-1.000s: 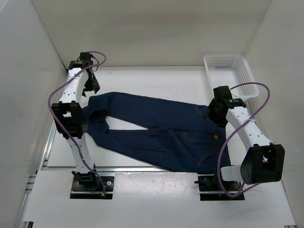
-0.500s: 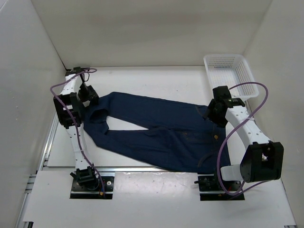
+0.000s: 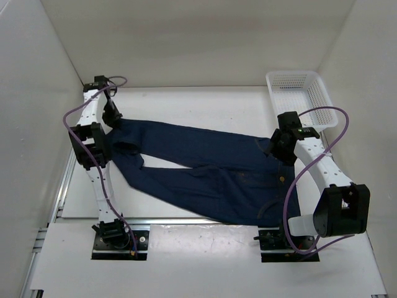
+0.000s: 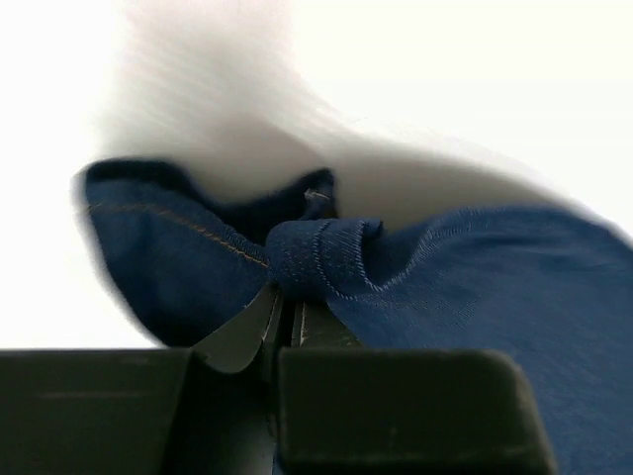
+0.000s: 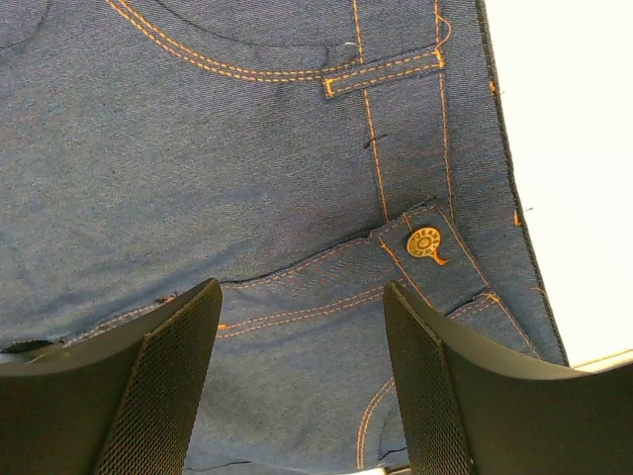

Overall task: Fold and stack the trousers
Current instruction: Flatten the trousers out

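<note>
The dark blue trousers (image 3: 205, 171) lie flat across the table, legs pointing left and waist at the right. My left gripper (image 3: 113, 119) is at the end of the far leg, shut on a bunched fold of the hem (image 4: 321, 259); in the left wrist view the left gripper (image 4: 287, 297) pinches the cloth between its tips. Over the waist hangs my right gripper (image 3: 277, 151), open. In the right wrist view the right gripper (image 5: 302, 327) has denim (image 5: 247, 148) and a brass button (image 5: 423, 242) below it and nothing between the fingers.
A white plastic basket (image 3: 298, 93) stands at the back right corner. White walls close in the table on the left, back and right. The arm bases sit on a rail (image 3: 186, 218) at the near edge.
My left gripper came down onto the far leg's end and shut on the hem. The right arm stayed still.
</note>
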Motion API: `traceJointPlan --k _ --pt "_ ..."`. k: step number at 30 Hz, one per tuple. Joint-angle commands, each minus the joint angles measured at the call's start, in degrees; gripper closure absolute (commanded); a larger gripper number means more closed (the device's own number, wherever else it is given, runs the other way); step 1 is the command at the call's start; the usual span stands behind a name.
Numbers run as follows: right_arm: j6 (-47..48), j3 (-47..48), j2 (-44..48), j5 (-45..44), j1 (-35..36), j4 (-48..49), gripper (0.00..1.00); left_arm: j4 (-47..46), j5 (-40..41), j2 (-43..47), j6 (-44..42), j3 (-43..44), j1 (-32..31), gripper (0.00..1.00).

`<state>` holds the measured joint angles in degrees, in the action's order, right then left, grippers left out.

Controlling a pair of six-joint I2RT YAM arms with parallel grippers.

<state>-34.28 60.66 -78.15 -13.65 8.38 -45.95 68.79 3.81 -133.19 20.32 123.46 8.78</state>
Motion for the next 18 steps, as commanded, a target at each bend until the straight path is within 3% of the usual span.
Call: traceJointPlan --k 1,6,7,9,11,18 --pt "0.8 2.3 -0.1 0.6 0.1 0.9 0.29 0.8 5.8 11.6 -1.1 6.9 -1.7 0.85" --pt "0.3 1.1 0.4 0.6 0.1 0.9 0.29 0.0 8.9 15.3 -1.8 10.1 -6.1 0.9" --pt "0.3 1.1 0.5 0.6 0.1 0.9 0.29 0.0 9.6 15.3 -2.3 11.1 -6.9 0.8" --pt "0.3 0.6 1.0 0.6 0.1 0.9 0.29 1.2 9.6 13.6 -2.3 13.4 -7.5 0.28" --pt "0.3 0.6 1.0 0.6 0.1 0.9 0.29 2.3 7.6 10.2 -2.3 16.1 -7.5 0.03" --pt "0.3 0.1 1.5 0.0 0.1 0.3 0.29 1.5 6.0 6.5 -1.2 10.2 -8.1 0.01"
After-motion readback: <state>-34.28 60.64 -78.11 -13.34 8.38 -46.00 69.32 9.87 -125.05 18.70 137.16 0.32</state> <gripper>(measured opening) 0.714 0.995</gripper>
